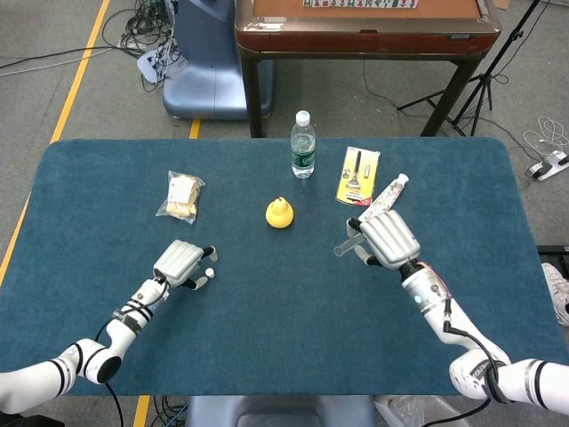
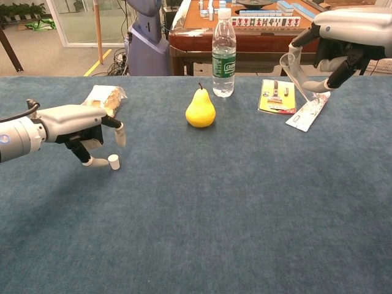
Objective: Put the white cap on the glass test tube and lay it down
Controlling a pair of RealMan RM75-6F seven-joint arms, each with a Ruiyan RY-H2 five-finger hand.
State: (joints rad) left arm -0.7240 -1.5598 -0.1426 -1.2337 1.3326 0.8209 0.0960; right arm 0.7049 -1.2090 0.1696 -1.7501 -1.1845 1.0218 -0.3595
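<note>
The left hand (image 2: 73, 125) hangs over the table (image 2: 245, 214) with its fingers (image 2: 98, 162) spread, one tip beside the white cap (image 2: 114, 162), which stands on the cloth left of the yellow pear (image 2: 201, 108). The right hand (image 2: 346, 37) pinches the glass test tube (image 2: 295, 68), tilted, raised right of the pear. Behind the pear stands a water bottle (image 2: 224, 52); its green label's writing is too small to read.

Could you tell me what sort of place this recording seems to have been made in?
Probably an indoor lab or workshop set up for robot trials: a blue-covered table on a grey floor with loose cables, a camera tripod, and a wooden mahjong table behind.
</note>
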